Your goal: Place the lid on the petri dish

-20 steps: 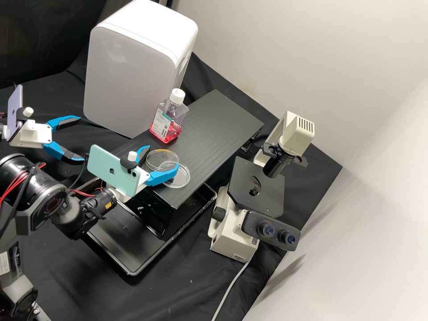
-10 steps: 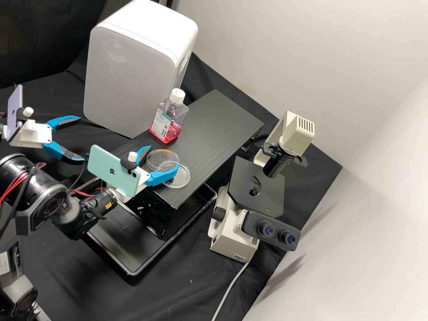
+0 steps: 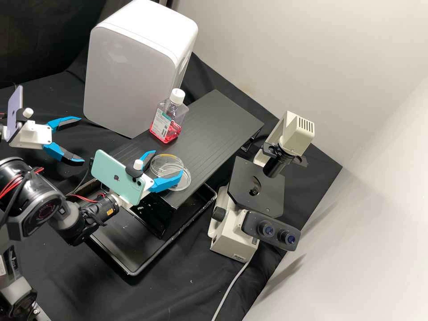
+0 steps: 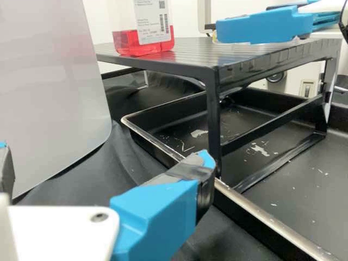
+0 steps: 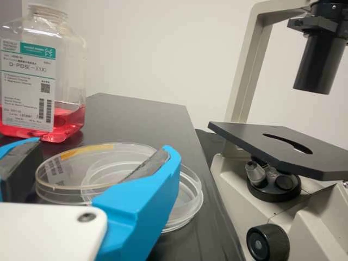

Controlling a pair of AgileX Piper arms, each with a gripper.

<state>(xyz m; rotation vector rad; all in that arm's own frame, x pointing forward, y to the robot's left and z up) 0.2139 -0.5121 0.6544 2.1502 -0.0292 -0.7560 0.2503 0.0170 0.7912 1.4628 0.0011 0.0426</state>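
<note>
A clear petri dish lid (image 3: 168,162) with a yellow strip sits between the blue fingers of my right gripper (image 3: 166,164), which is shut on it over the front end of the black raised platform (image 3: 214,125). The lid (image 5: 70,163) overlaps the near edge of the clear petri dish (image 3: 183,178), which lies flat on the platform just beyond it. In the right wrist view the dish (image 5: 187,197) shows past my right gripper (image 5: 98,149). My left gripper (image 3: 62,136) is open with nothing in it, at the far left beside the white box. The left wrist view shows it (image 4: 103,160) facing the tray.
A flask of red liquid (image 3: 167,118) stands on the platform behind the lid. A white box (image 3: 133,62) is at the back left. A black tray (image 3: 129,249) lies under the platform. A microscope (image 3: 258,191) stands to the right.
My right gripper has shifted right and slightly forward with the lid, which now overlaps the dish. The left gripper has stayed put.
</note>
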